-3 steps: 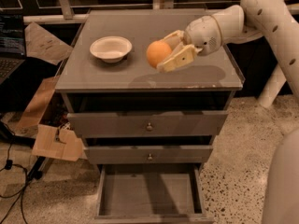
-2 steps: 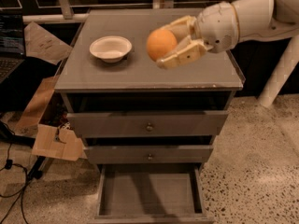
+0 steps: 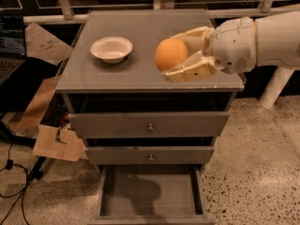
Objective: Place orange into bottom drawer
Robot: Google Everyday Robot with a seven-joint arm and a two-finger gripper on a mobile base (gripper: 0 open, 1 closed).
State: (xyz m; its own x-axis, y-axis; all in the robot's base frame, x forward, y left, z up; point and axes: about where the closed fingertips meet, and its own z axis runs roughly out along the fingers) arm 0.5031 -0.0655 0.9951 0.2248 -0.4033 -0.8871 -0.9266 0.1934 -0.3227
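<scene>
The orange is held in my gripper, raised above the right half of the grey cabinet top. The gripper's cream fingers close on it from the right, one above and one below, with the white arm reaching in from the right edge. The bottom drawer is pulled open at the bottom of the view, a shallow grey tray with a bare floor, straight below the cabinet front. The gripper's shadow falls on the drawer floor.
A white bowl stands on the cabinet top at the left. Two shut grey drawers with small knobs are above the open one. Cardboard pieces and cables lie on the floor at the left. A white post stands at the right.
The gripper has lifted the orange up off the cabinet top and brought it toward the camera and the cabinet's front edge. The bowl and drawers have not moved.
</scene>
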